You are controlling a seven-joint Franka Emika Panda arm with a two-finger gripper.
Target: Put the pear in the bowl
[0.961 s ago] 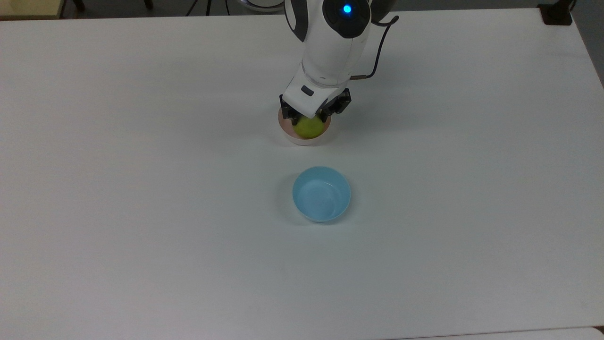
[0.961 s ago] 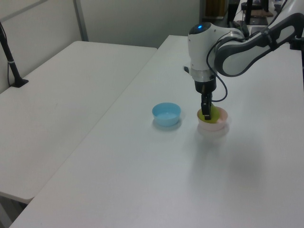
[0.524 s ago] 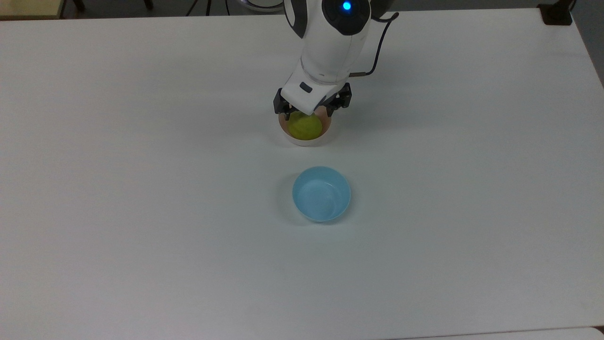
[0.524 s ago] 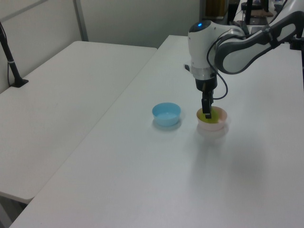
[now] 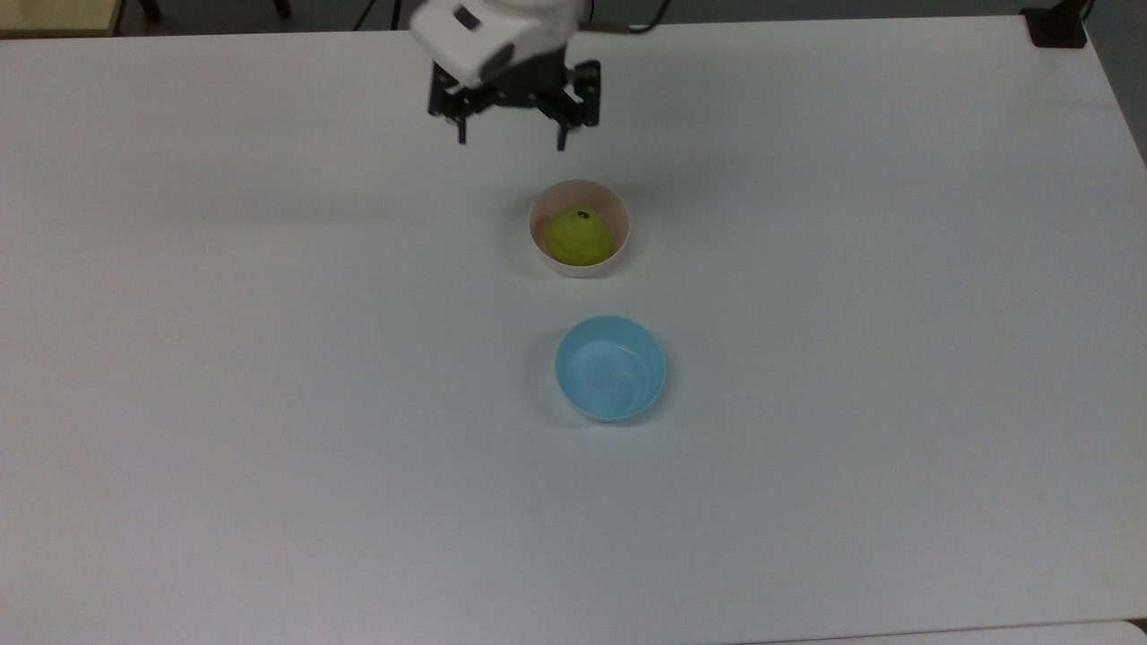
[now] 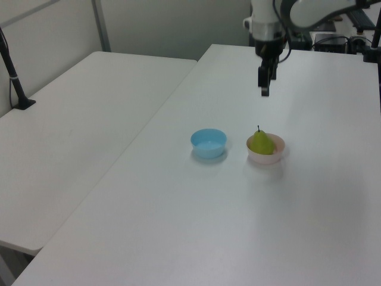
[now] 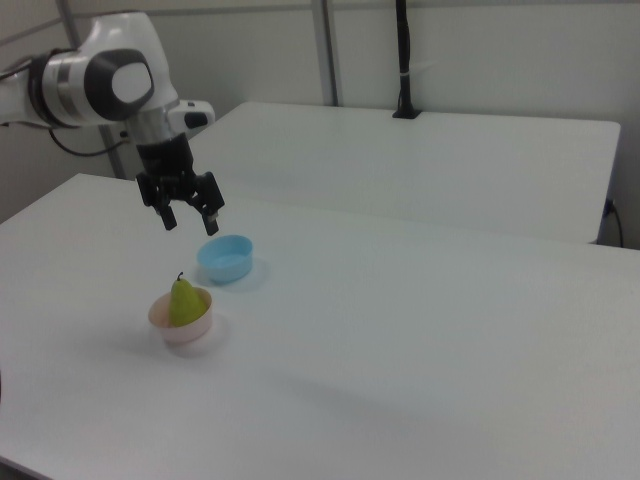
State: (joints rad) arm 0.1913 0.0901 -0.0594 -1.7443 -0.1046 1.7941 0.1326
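A: Obs. Small rounded yellow-green pear [image 5: 580,237] with a short dark stem now sits upright inside the small round pale pink plastic bowl [image 5: 536,240]. Half a second ago the black two-finger claw [image 5: 511,136] was low over that pink bowl; it has since lifted clear and hangs well above and behind it in the top view, fingers spread apart, nothing between them.

B: Meaning for the task?

A: My reading: release is done, the pear is in place, and the arm is withdrawing. Nothing is left except the retreat.

B: Inventory?

A: One pear. Two bowls: the pink one, and one small round light blue plastic bowl [image 5: 610,367], near the pink bowl on the side away from the claw in the top view. One claw. All on the white bench [image 5: 269,403].

B: Blue bowl's contents?

A: Nothing in it.
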